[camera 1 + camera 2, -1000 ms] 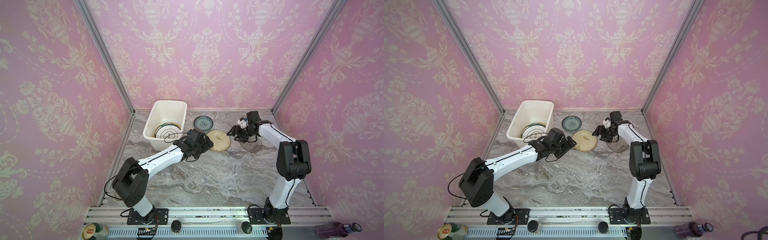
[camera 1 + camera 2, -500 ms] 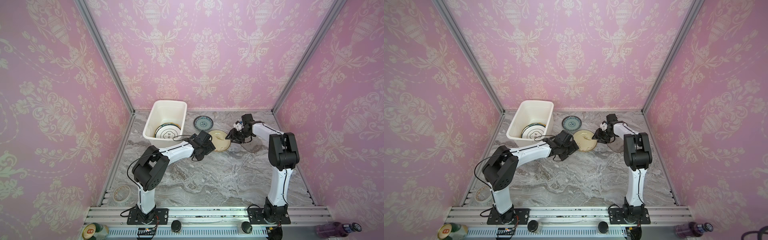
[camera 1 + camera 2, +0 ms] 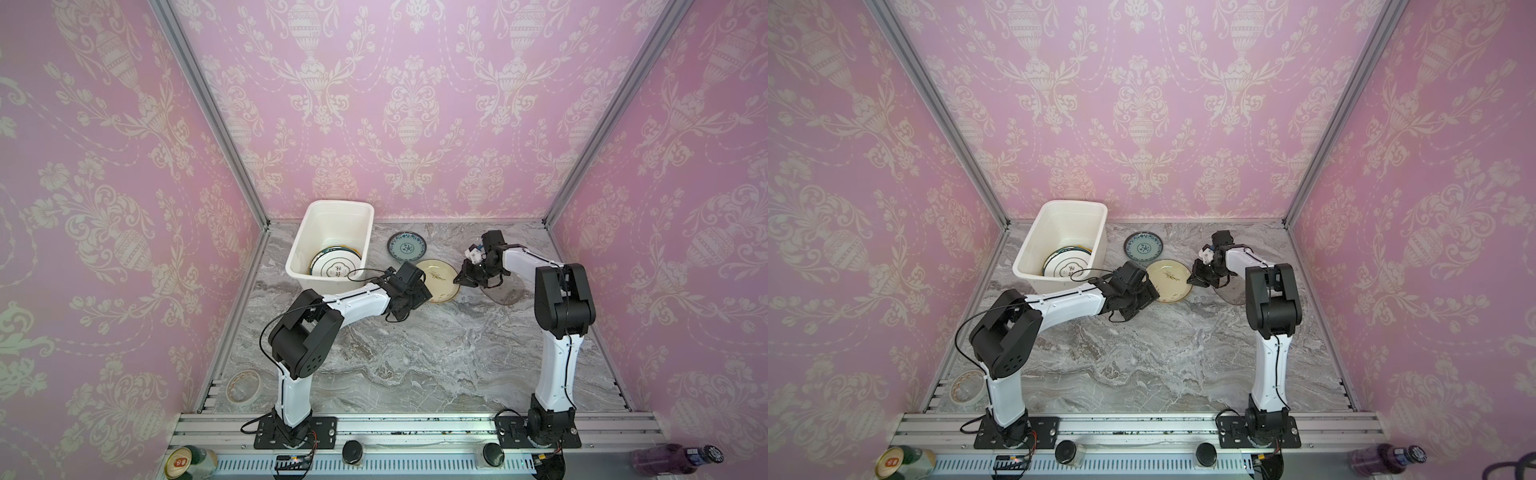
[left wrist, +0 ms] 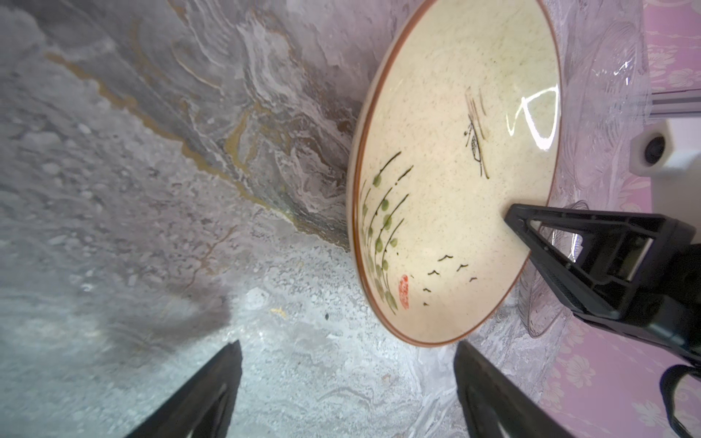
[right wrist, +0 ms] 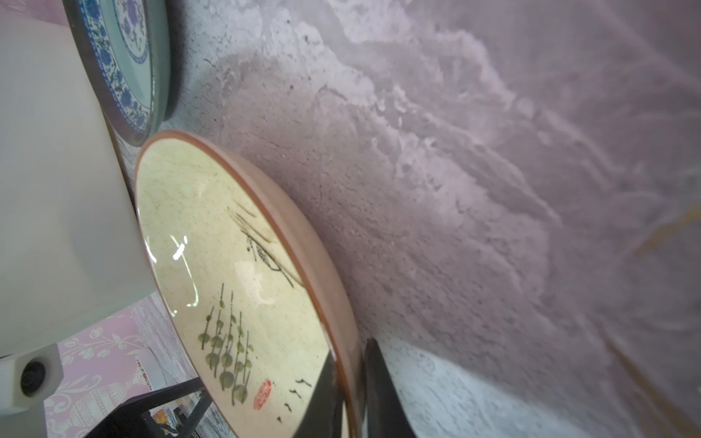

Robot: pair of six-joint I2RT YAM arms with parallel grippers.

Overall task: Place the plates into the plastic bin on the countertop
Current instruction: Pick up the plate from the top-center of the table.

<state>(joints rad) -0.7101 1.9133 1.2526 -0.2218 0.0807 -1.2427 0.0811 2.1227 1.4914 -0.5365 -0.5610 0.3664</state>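
Observation:
A cream plate with a brown rim lies on the countertop, right of the plastic bin. My right gripper is shut on that plate's right rim. My left gripper is open just short of the plate's near-left edge, with nothing between its fingers. A small teal patterned plate sits behind. Patterned plates lie stacked in the bin. A clear glass plate lies under the right arm.
Pink papered walls close in the left, back and right. A tape roll lies at the front left corner. Beyond the aluminium rail stand a can and a purple bottle.
My right gripper has come down onto the cream plate's rim and shut on it. My left gripper has come down near the plate's near edge, staying open.

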